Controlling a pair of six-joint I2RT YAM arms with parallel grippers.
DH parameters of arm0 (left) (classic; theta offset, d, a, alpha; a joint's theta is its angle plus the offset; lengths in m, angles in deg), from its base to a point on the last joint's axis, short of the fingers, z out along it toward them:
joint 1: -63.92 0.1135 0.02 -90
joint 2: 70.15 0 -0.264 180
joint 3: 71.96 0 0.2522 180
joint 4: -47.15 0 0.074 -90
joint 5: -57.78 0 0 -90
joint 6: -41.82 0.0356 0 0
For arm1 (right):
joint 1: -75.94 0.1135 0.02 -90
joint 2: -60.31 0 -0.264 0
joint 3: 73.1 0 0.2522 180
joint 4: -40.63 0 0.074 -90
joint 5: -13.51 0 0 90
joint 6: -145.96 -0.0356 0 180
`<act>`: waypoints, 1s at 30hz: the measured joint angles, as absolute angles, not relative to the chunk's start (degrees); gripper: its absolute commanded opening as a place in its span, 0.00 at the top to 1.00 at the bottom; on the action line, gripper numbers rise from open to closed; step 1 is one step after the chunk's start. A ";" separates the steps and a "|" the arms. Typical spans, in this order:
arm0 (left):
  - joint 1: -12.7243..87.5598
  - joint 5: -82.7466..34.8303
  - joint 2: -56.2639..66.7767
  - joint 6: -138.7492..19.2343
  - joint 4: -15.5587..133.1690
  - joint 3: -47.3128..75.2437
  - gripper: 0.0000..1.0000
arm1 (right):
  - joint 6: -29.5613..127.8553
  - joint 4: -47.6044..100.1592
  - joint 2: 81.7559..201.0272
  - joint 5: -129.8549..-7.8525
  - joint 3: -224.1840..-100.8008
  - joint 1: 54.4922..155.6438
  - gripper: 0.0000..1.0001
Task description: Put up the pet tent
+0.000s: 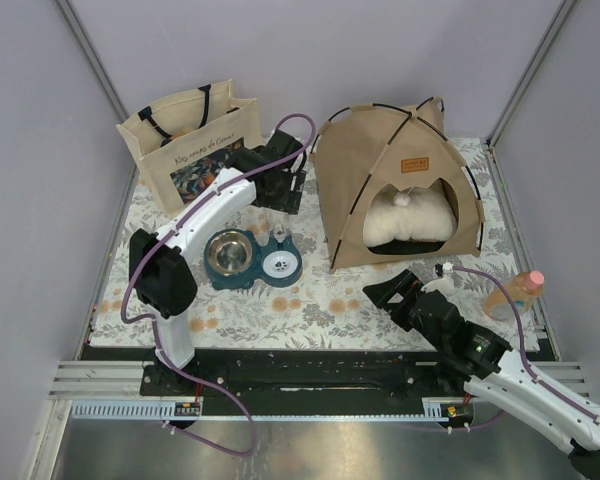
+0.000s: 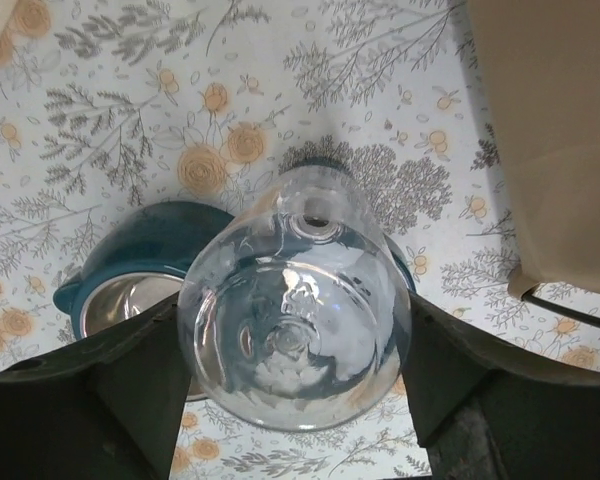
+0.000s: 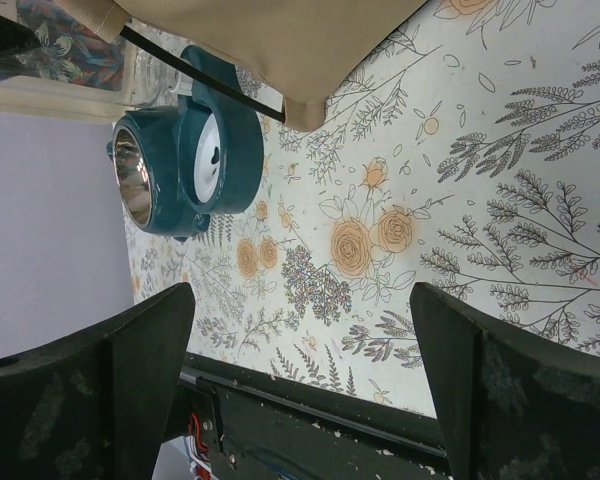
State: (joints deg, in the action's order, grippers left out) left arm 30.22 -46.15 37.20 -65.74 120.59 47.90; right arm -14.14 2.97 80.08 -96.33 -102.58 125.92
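The pet tent (image 1: pixel 380 170) stands upright at the back right of the tablecloth (image 1: pixel 320 300), with its black poles arched and a cream pillow (image 1: pixel 410 222) lying in the doorway. To me it looks already set up.

My left gripper (image 2: pixel 295 300) is beside the left wall of the tent, and its fingers are opening to let go of a clear bottle (image 2: pixel 290 365), neck pointing down toward the teal feeder (image 1: pixel 252 257). My right gripper (image 3: pixel 300 295) is wide apart and holds nothing. It hovers over the cloth near the front edge of the tent.

The danger I see is my own arms. If the left one swings right, it can push the wall and bend a pole. If the bottle slips, it can roll against the fabric. If the right one goes forward low, it can catch the hem and drag the tent.

I cannot see the back of the tent, nor whether the pole ends sit properly in the corners. My wrist cameras show only a strip of fabric and a piece of pole. I also cannot tell whether the bottle is resting on anything.
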 measured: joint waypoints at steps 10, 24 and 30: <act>30.25 -46.07 36.59 -66.18 121.70 43.40 0.01 | -13.69 2.97 80.21 -96.35 -102.58 125.92 0.02; 30.27 -45.45 25.27 -66.37 118.34 43.38 0.01 | -13.23 2.01 80.21 -96.35 -102.98 125.92 0.01; 30.25 -43.90 10.29 -68.78 112.24 34.33 0.01 | -10.91 -2.30 79.73 -96.94 -105.88 125.92 0.01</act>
